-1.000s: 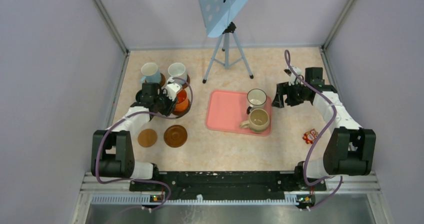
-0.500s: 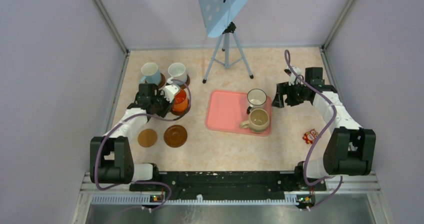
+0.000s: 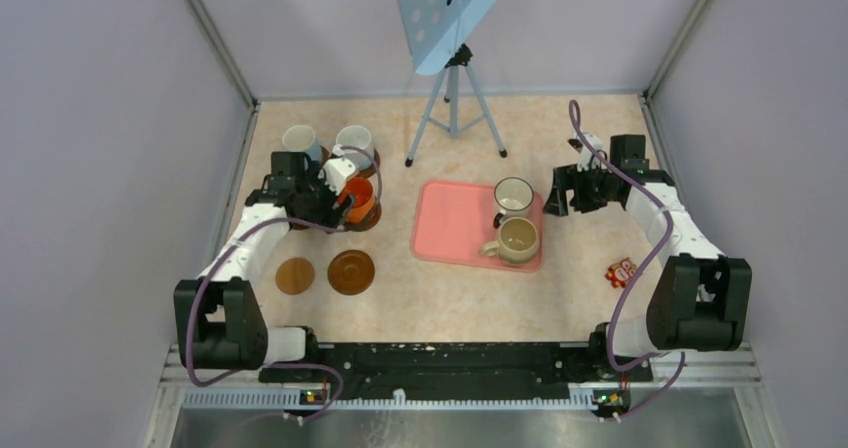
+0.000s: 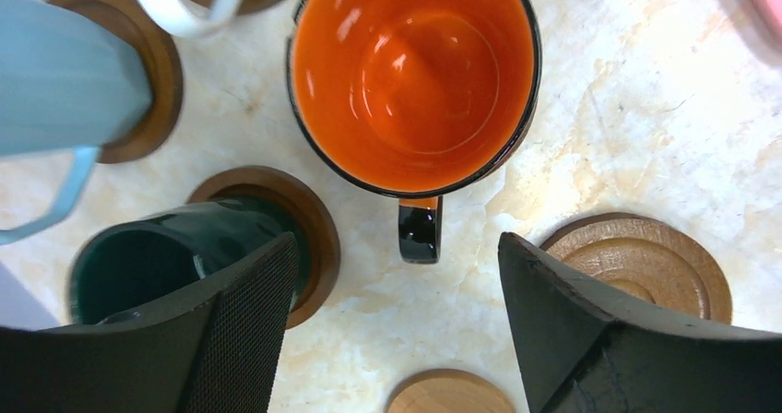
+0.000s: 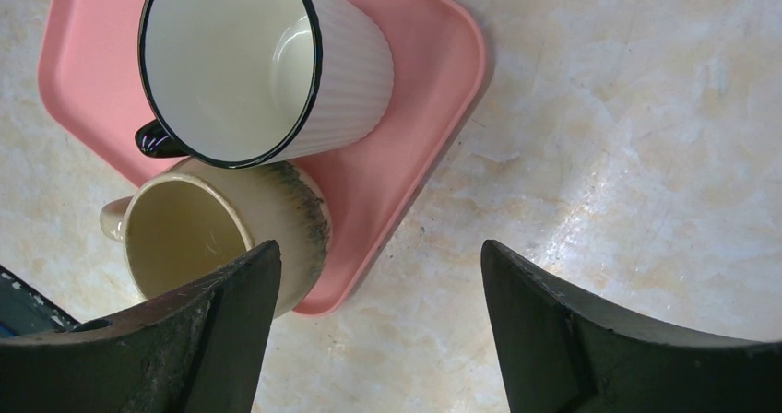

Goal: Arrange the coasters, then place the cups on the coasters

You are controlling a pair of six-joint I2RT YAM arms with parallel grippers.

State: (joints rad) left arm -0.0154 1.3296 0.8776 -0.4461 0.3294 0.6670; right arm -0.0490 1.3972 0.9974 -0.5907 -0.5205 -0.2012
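Cup (image 4: pixel 415 81), orange, just beyond parted left jaws

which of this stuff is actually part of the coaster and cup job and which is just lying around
Job: brown coaster, small tan coaster, coasters under the mugs, orange mug, dark green mug, pale blue mug, white mug, dark-rimmed white mug, beige mug.
Lying about: pink tray, tripod with blue board, small red toy.
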